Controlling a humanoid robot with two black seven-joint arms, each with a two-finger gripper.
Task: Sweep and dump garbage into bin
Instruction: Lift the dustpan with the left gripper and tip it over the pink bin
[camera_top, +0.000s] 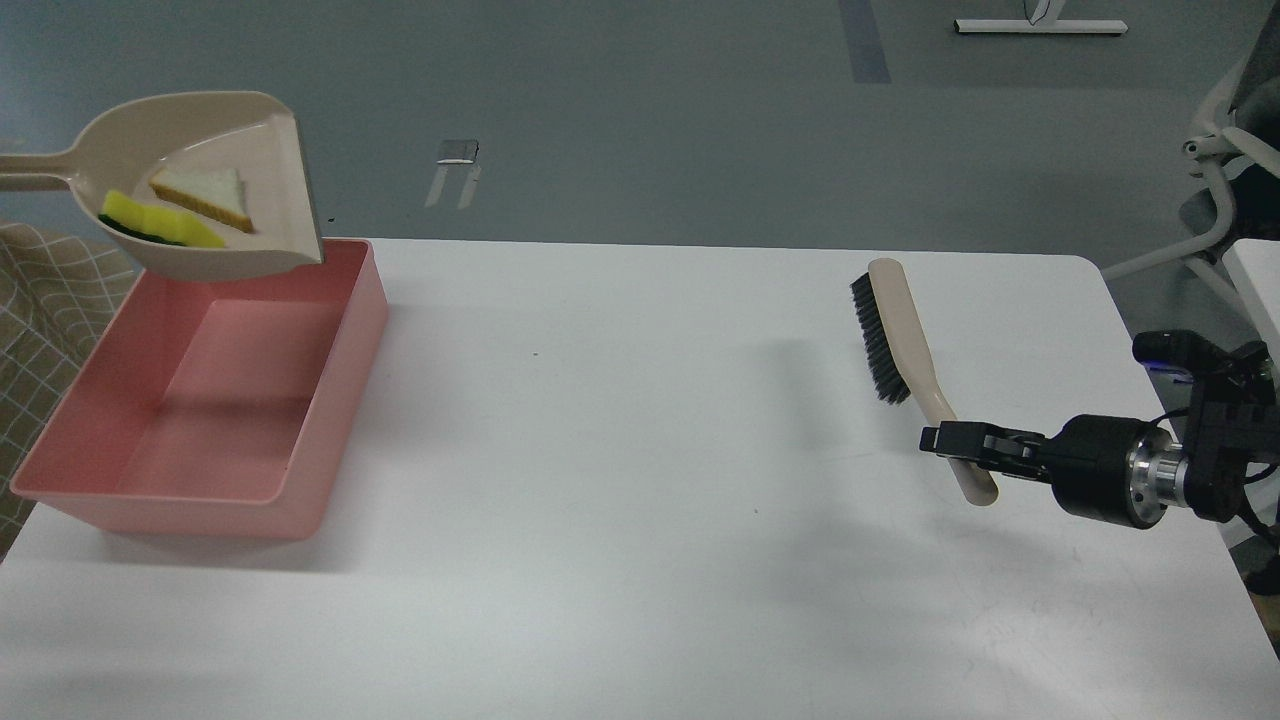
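white tabletop fills most of the head view, front part bare. nearest in, on the right: right arm comes from the right edge, its claw pointing left w/ fingers narrow, closed on the beige handle of a brush near the handle's end. brush handle is held up off the tabletop, running back and to the left, black bristles facing left along the far half. can't tell if the bristle end rests on the surface or is lifted a bit.

left side: pink bin, big rectangular tub w/ sloping walls and a rim, sits at the left edge of the tabletop. nothing visible inside it, just shadow on the floor of it.

further back, above the bin's far left corner: beige dustpan held in the air, its handle going out of view at the left edge, open mouth w/ dark lip facing right and tilted down toward the bin. both garbage pieces sit in the pan: yellow sponge piece w/ dark green underside toward the pan's near-left side, white toast slice w/ tan crust just behind and beside it, touching or nearly so. left claw not in view.

beyond the tabletop: grey floor; white chair at far right; checked cloth at left edge.
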